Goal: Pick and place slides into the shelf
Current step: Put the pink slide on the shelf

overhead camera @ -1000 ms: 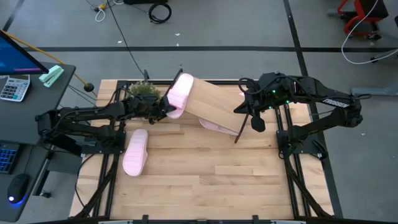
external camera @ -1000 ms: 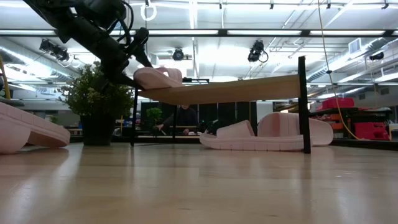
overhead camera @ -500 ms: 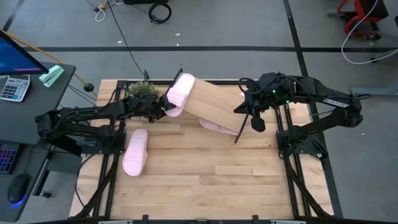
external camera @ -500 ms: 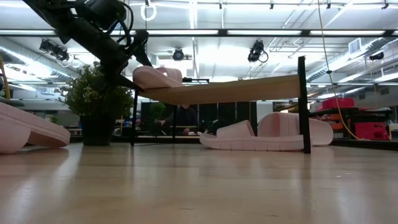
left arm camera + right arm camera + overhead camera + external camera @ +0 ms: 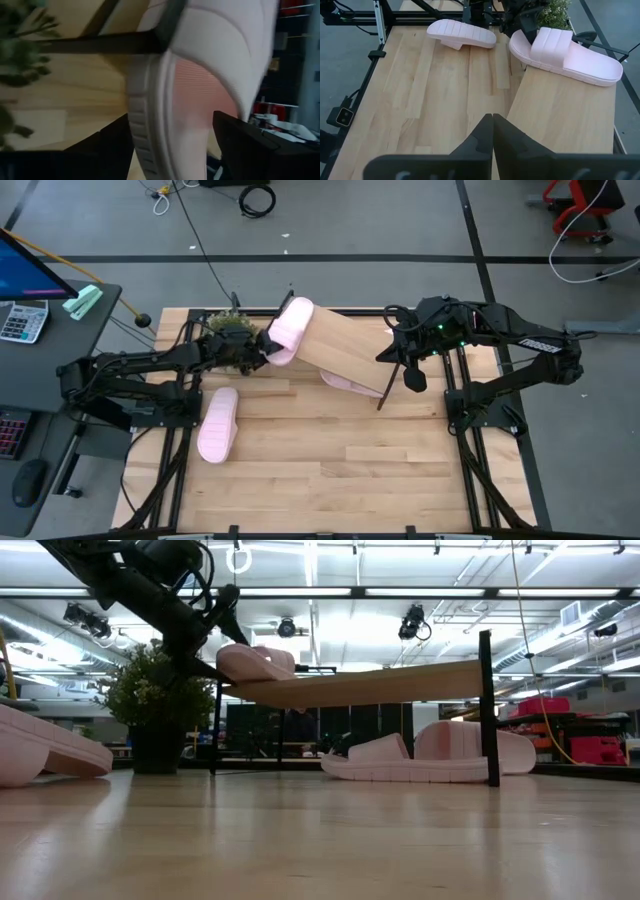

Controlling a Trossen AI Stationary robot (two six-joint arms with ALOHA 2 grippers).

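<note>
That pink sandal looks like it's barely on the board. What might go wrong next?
1. The slide sits at the shelf's top corner with its end past the edge; as the left hand lets go, it may tip off or slip off the board.
2. The left hand is close to the potted plant and might brush it when backing away.

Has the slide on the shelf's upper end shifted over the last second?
Barely. In the low view the slide has crept slightly right along the shelf, away from the potted plant. The left gripper stays at its toe end.
</note>
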